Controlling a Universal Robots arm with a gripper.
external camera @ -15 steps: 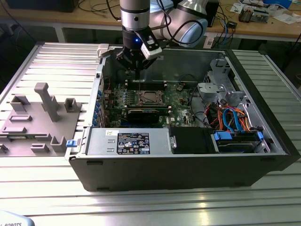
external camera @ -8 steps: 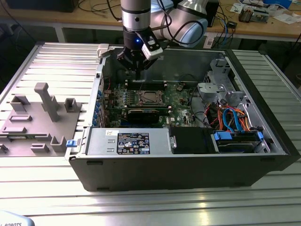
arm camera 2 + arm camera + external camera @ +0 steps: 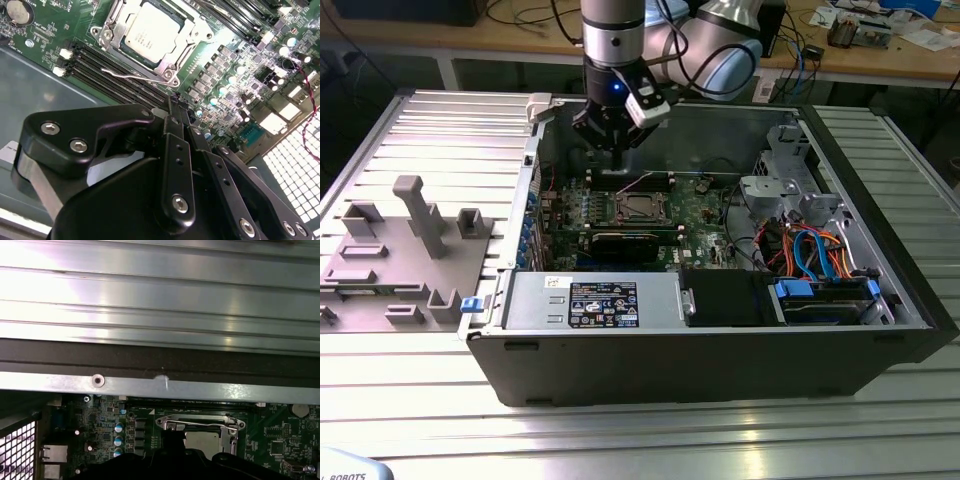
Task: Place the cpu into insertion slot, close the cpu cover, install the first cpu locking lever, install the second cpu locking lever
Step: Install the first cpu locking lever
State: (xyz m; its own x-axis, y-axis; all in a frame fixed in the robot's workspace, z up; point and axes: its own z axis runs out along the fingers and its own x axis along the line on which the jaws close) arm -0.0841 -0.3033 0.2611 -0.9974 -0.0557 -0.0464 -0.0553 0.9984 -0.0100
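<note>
1. The gripper (image 3: 611,150) hung at upper centre of the exterior view, over the far edge of the board (image 3: 705,225) inside the open case (image 3: 720,350). In the second wrist view its black fingers (image 3: 176,150) looked pressed together with nothing between them.
2. The cpu (image 3: 151,31) sat in the slot (image 3: 172,59) at the top of the second wrist view, silver top showing through the window of the cover (image 3: 192,31), which lay flat over it.
3. One lever (image 3: 132,76), a thin wire, stuck out loose beside the socket, over the dark memory slots (image 3: 107,75).
4. In the exterior view the socket was mid-frame, just below the gripper and apart from it.
5. A grey fixture (image 3: 415,225) stood on the table (image 3: 640,430) at the exterior view's left.
</note>
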